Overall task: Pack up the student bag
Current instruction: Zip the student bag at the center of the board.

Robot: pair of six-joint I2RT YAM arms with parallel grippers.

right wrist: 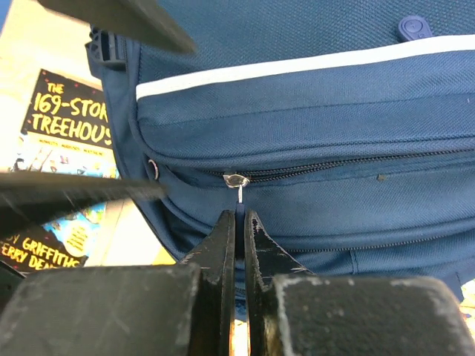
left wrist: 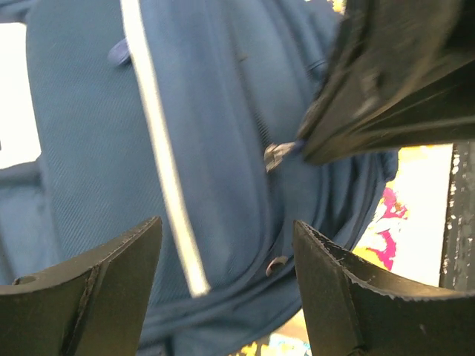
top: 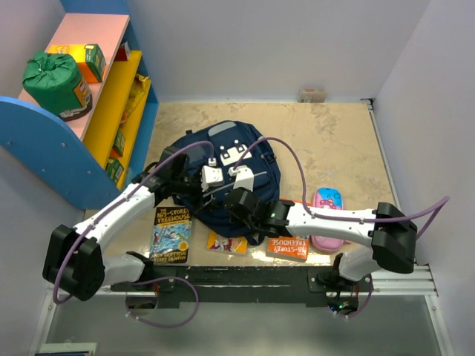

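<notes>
The navy-blue student bag (top: 223,148) lies in the middle of the table, its grey stripe (left wrist: 159,163) running across the front. My right gripper (right wrist: 239,219) is shut on the small pull tab of a zipper slider (right wrist: 236,179) at the left end of a closed zip on the bag's near side. In the top view it (top: 236,194) sits at the bag's near edge. My left gripper (left wrist: 226,245) is open and empty, hovering just above the bag fabric beside the right gripper (left wrist: 386,74). In the top view the left gripper (top: 210,187) is over the bag's near left part.
A Treehouse book (top: 171,233) lies left of the bag, another (top: 288,245) and a pink pencil case (top: 326,219) to the right, and a small yellow book (top: 226,242) lies under the arms. A shelf at far left holds a green drawstring sack (top: 52,78) and boxes.
</notes>
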